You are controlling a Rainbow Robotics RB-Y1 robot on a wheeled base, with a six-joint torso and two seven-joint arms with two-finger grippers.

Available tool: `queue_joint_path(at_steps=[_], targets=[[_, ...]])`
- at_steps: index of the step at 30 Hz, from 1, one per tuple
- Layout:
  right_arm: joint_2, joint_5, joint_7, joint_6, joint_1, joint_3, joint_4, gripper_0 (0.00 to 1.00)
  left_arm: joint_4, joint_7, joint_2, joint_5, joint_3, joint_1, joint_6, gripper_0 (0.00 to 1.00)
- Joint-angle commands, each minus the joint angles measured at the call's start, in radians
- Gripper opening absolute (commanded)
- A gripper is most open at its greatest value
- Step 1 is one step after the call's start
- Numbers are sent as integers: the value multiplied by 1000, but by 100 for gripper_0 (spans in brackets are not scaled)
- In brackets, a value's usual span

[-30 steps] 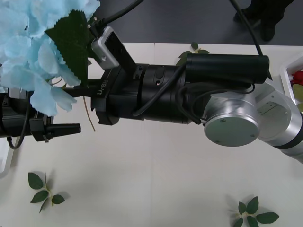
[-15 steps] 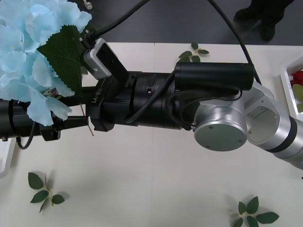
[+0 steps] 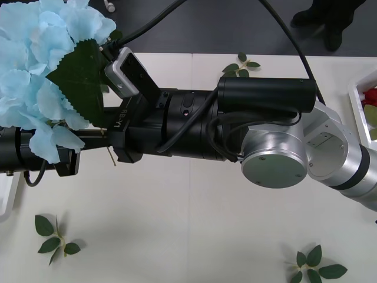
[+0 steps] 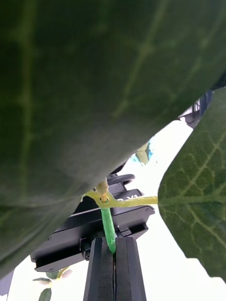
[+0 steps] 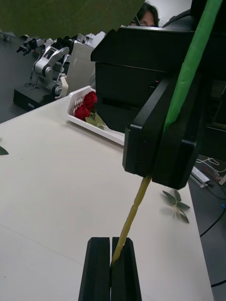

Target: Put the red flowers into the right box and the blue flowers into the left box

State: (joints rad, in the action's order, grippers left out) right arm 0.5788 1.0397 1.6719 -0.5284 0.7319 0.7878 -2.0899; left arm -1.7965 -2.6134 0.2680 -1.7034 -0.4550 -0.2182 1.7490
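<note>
Two grippers on one stem right now. A blue flower (image 3: 35, 71) is held up in the air over the table's far-left corner, its pale head and a big dark leaf (image 3: 79, 82) crowding the front view. The right gripper (image 4: 114, 249), reached right across toward the left side, has its black fingers pressed together on the green part of the stem (image 4: 108, 228). The left gripper (image 5: 111, 263) is pinched shut on the bare tan tail of the same stem (image 5: 134, 216), lower down, approx. in line with the other.

Looks like a hand-over mid-air: right arm passing the blue flower to the left arm, since that one goes to the left box (image 3: 5, 200), of which just a white sliver peeks in at the table's left edge — can't be sure of that much, the arm covers most of it. The red flowers (image 5: 84, 106) I can see lie in the right box (image 5: 99, 129) at the table's right edge, so that part seems well along.

Next, I'd guess the right fingers need to let go while the left keeps its pinch, then the left arm swings out over its box. The grip is on the thin end w/ a heavy head far off, so the flower may droop or twist.

A few loose leaf sprigs (image 3: 56, 239) lie along the near edge.
</note>
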Motion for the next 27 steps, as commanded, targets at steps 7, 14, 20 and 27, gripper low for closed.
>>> queue_joint_path(at_steps=[7,14,20,27], targets=[[-11,-3,9,8,40,-15,-18,100,-15,58,3,-7,-31,-20,-11,0],[-11,-3,9,8,40,-15,-18,100,-17,73,23,-32,-91,7,-14,0],[-11,-3,9,8,40,-15,-18,100,-47,108,82,-61,-166,83,-68,0],[38,-4,3,99,8,-6,-27,100,-116,228,145,-96,-264,232,-194,0]])
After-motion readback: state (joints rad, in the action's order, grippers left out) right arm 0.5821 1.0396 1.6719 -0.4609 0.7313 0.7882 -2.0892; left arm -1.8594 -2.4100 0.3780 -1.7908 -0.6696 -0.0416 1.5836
